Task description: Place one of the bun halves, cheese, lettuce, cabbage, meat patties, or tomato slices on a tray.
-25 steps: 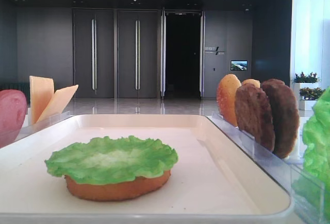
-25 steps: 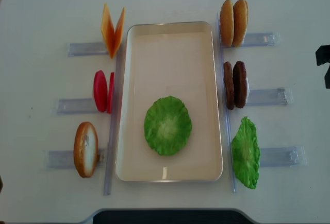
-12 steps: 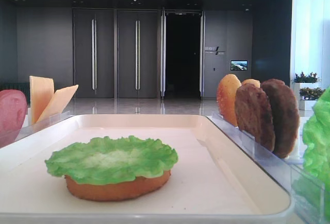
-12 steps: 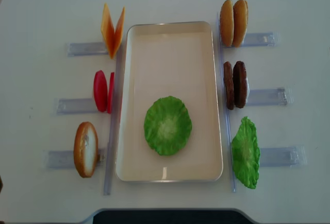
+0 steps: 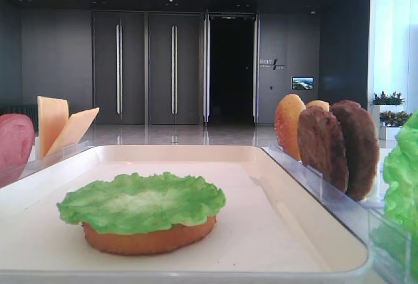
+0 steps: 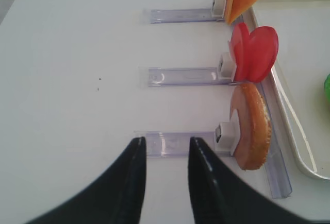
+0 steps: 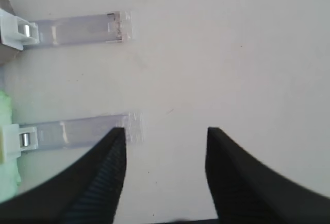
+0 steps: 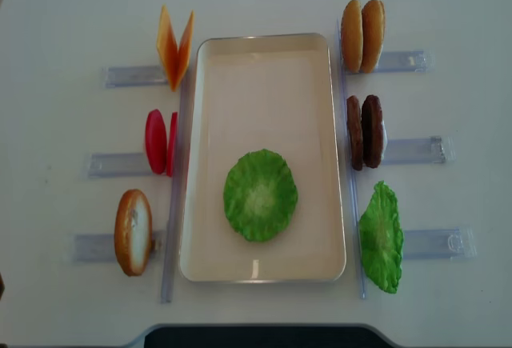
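A frilly green lettuce (image 8: 260,196) leaf lies flat in the near half of the cream tray (image 8: 264,68). In the low view the lettuce (image 5: 140,202) rests on a bun half (image 5: 150,239). My left gripper (image 6: 166,139) hovers over bare table left of the tray, open with nothing between its fingers, well to the left of the upright bun half (image 6: 252,131) in its holder. My right gripper (image 7: 166,130) is open and empty over the table right of the tray, near the end of a clear holder (image 7: 77,131). Neither gripper shows in the overhead view.
Left of the tray stand cheese slices (image 8: 174,44), tomato slices (image 8: 158,142) and a bun half (image 8: 133,232). On the right stand two bun halves (image 8: 362,34), two meat patties (image 8: 364,130) and another lettuce leaf (image 8: 380,236). Clear holders (image 8: 420,150) stick outward.
The dark part of the right arm seen at the overhead view's right edge a second ago has left that view. The food and tray have not moved.
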Motion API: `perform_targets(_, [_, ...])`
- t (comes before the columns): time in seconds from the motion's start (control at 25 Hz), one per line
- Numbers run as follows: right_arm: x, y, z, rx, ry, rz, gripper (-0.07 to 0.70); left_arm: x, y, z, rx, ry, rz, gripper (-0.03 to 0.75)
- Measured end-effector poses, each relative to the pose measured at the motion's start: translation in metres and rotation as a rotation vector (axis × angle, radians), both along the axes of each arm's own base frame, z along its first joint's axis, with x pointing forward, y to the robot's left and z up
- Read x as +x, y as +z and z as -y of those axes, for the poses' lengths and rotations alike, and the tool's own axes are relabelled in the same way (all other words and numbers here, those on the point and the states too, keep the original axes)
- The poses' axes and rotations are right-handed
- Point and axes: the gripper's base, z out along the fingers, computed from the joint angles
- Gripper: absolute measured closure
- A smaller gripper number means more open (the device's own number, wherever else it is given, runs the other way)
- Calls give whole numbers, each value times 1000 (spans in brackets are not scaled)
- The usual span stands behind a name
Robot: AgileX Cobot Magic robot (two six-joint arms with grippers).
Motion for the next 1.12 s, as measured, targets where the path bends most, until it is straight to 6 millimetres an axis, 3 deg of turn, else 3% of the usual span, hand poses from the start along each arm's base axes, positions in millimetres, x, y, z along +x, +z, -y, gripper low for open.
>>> perform_targets(0.12, [-33, 2, -2, -8, 0, 108, 262, 0, 0, 0, 0, 0, 0, 496])
perform_targets(0.32, [-71, -6, -3, -31, -2, 212, 262, 0, 0, 0, 0, 0, 0, 496])
perform_targets(0.6, [-115, -33, -3, -61, -1, 339, 262, 0, 0, 0, 0, 0, 0, 496])
perform_targets(0.88, [-146, -37, -5, -69, -7, 543, 262, 0, 0, 0, 0, 0, 0, 496])
perform_targets(1.12, [-145, -40, -5, -69, -9, 558, 262, 0, 0, 0, 0, 0, 0, 496])
